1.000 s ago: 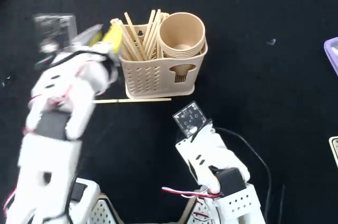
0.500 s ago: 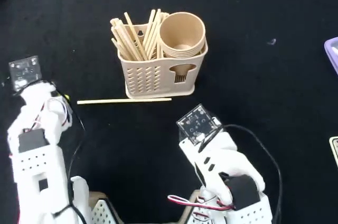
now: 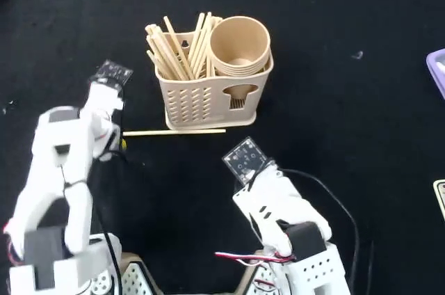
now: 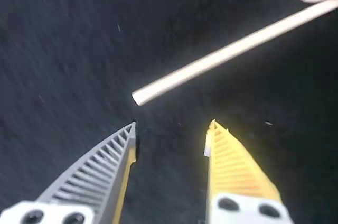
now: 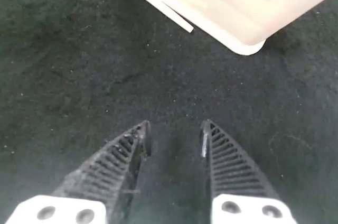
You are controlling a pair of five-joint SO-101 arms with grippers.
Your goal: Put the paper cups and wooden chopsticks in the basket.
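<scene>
A beige basket point(image 3: 208, 104) stands at the table's far middle, holding stacked paper cups point(image 3: 240, 44) and several wooden chopsticks point(image 3: 177, 48). One loose chopstick point(image 3: 181, 131) lies flat on the black cloth just in front of the basket. My left arm point(image 3: 69, 149) hangs over that stick's left end. In the left wrist view my left gripper point(image 4: 171, 126) is open, a little short of the chopstick's tip point(image 4: 211, 63). My right gripper point(image 5: 174, 129) is open over bare cloth, facing the basket's base point(image 5: 232, 18) and the stick's other end point(image 5: 177, 20).
A purple object point(image 3: 438, 69) pokes in at the right edge, with a pale item point(image 3: 439, 197) below it. Black cloth covers the table to the right of the basket and between the two arms.
My left arm came down from high beside the basket to low over the loose chopstick's left end. My right arm shifted only slightly.
</scene>
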